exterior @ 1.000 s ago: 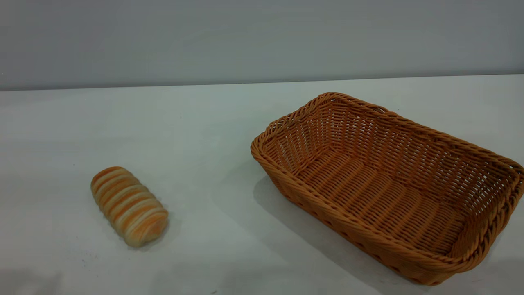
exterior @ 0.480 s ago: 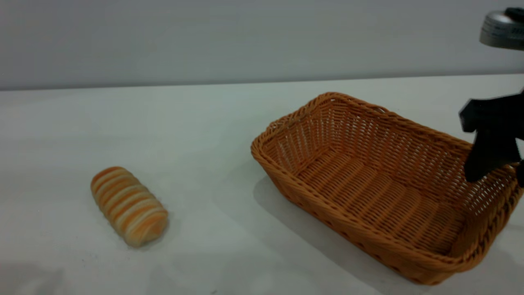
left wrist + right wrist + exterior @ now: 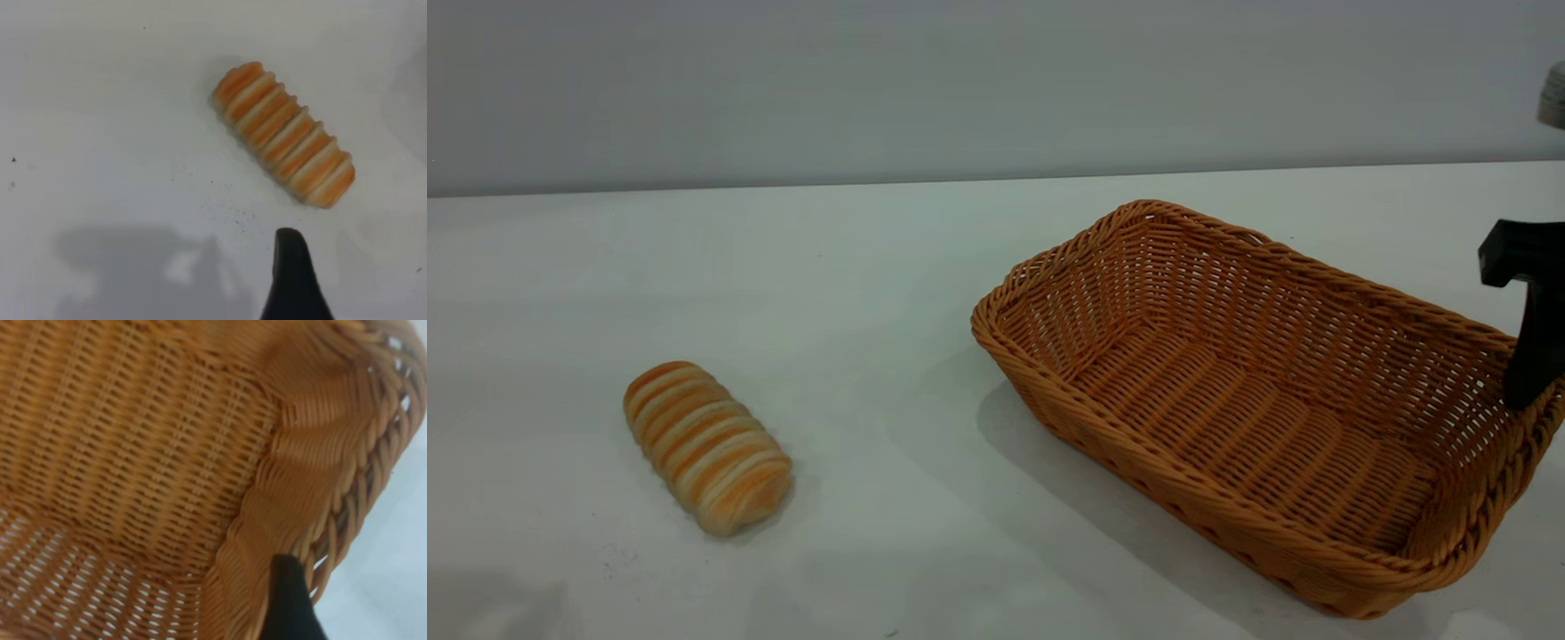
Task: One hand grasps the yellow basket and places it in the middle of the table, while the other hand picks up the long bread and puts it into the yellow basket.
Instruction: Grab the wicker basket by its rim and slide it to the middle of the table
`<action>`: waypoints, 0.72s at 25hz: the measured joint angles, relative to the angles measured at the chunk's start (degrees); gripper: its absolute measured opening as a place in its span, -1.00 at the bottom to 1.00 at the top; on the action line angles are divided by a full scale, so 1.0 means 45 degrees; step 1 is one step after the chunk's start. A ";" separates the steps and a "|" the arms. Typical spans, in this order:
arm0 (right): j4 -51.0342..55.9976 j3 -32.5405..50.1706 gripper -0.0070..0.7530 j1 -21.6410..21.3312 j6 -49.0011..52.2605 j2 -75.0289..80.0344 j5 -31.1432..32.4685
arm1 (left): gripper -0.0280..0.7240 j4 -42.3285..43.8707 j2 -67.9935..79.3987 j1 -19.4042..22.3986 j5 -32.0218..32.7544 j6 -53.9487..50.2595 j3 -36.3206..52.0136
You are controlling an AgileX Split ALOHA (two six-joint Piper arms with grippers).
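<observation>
Right tool (image 3: 1532, 391) has shifted outward and lower in the last half second; one finger now inside the yellow basket (image 3: 1254, 400) at its far-right rim. Grip open, nothing held. Basket unmoved on desk (image 3: 871, 267). Long bread (image 3: 707, 446) lies well left of basket; left tool (image 3: 293, 280) near it, open. Likely rim grasp imminent.

Plain grey wall (image 3: 960, 89) behind; soft grey shadow (image 3: 133, 267) and tiny dark specks (image 3: 227, 210) below.
</observation>
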 joint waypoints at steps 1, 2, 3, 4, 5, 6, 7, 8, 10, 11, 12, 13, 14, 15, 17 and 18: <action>0.0013 0.0000 0.36 -0.0029 0.0014 0.0000 -0.0014 | 0.54 0.0000 0.0000 0.0000 0.0000 0.0000 0.0000; 0.0042 0.0000 0.36 -0.0029 0.0014 0.0000 -0.0039 | 0.54 0.0000 0.0000 0.0000 0.0000 0.0000 0.0000; 0.0061 0.0000 0.36 -0.0029 0.0030 0.0015 -0.0067 | 0.54 0.0000 0.0000 0.0000 0.0000 0.0000 0.0000; 0.0113 -0.0010 0.36 -0.0029 0.0030 0.0057 -0.0094 | 0.54 0.0000 0.0000 0.0000 0.0000 0.0000 0.0000; 0.0200 -0.0010 0.36 -0.0029 0.0030 0.0167 -0.0126 | 0.54 0.0000 0.0000 0.0000 0.0000 0.0005 0.0000; 0.0321 -0.0010 0.36 -0.0029 0.0030 0.0324 -0.0137 | 0.54 0.0000 0.0000 0.0000 0.0000 0.0005 0.0000; 0.0479 -0.0010 0.36 -0.0029 -0.0022 0.0475 -0.0151 | 0.54 0.0000 0.0000 0.0000 0.0000 0.0005 0.0000; 0.0676 -0.0010 0.36 -0.0029 -0.0101 0.0662 -0.0163 | 0.54 0.0000 0.0000 0.0000 0.0000 0.0016 0.0000; 0.1012 -0.0010 0.36 -0.0029 -0.0481 0.0976 -0.0191 | 0.54 0.0000 0.0000 0.0000 0.0000 0.0015 -0.0010; 0.1179 -0.0010 0.36 -0.0029 -0.0655 0.1142 -0.0225 | 0.54 0.0000 0.0000 0.0000 0.0000 0.0019 -0.0010; 0.1386 -0.0010 0.36 -0.0029 -0.0869 0.1298 -0.0340 | 0.54 0.0000 0.0000 0.0000 0.0000 0.0019 -0.0010; 0.1569 -0.0010 0.36 -0.0029 -0.1073 0.1440 -0.0484 | 0.54 0.0000 0.0000 0.0000 0.0000 0.0019 -0.0010; 0.1835 -0.0010 0.36 -0.0029 -0.1290 0.1559 -0.0647 | 0.54 0.0000 0.0000 0.0000 0.0000 0.0019 -0.0010; 0.2128 -0.0010 0.36 -0.0029 -0.1472 0.1687 -0.0773 | 0.54 0.0000 0.0000 0.0000 0.0000 0.0019 -0.0010; 0.2634 -0.0010 0.36 -0.0029 -0.1967 0.1931 -0.1048 | 0.54 0.0000 0.0000 0.0000 0.0000 0.0019 -0.0010; 0.2874 -0.0010 0.36 -0.0029 -0.2167 0.2078 -0.1121 | 0.54 0.0000 0.0000 0.0000 0.0000 0.0019 -0.0010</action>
